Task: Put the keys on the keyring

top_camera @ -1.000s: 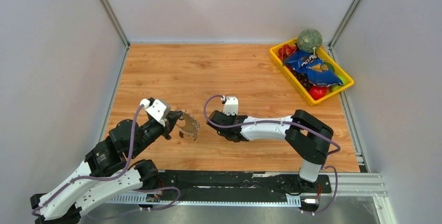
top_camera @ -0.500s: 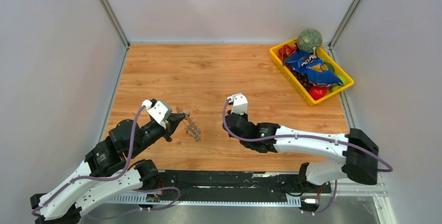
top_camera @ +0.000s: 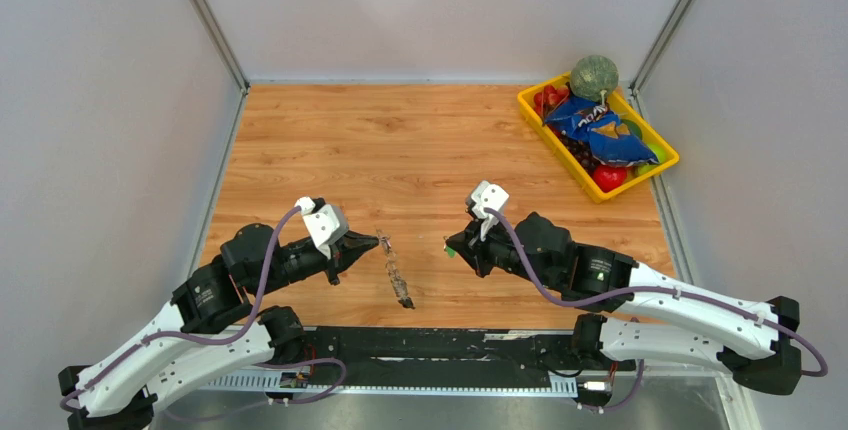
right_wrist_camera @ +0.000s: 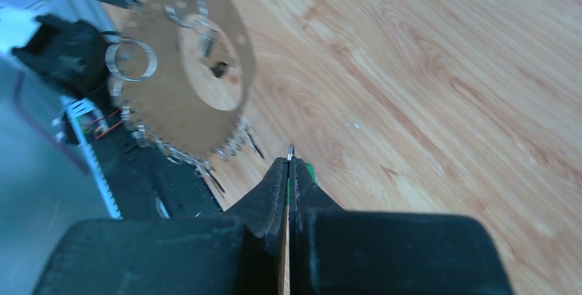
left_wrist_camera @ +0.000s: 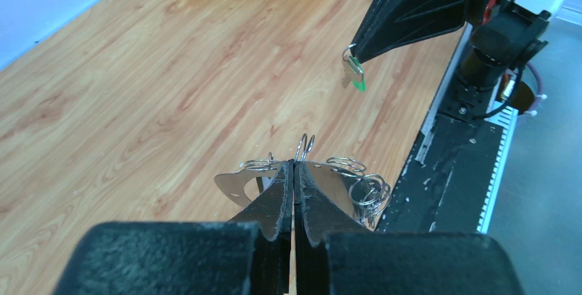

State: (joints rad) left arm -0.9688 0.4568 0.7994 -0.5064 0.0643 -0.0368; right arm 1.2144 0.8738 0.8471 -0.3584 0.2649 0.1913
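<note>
Just right of the keyring (top_camera: 395, 272), the right claw (top_camera: 454, 248) is hovering clamped on the keys (left_wrist_camera: 353, 73), green tag showing, near the hoop but apart from it. The left claw (top_camera: 372, 244) is pinching the keyring's rim shut above the tabletop (top_camera: 400, 140), having turned it from flat to edge-on overhead, so its opening is now facing the keys. Judgement: alignment is nearing completion; threading is not yet begun.
</note>
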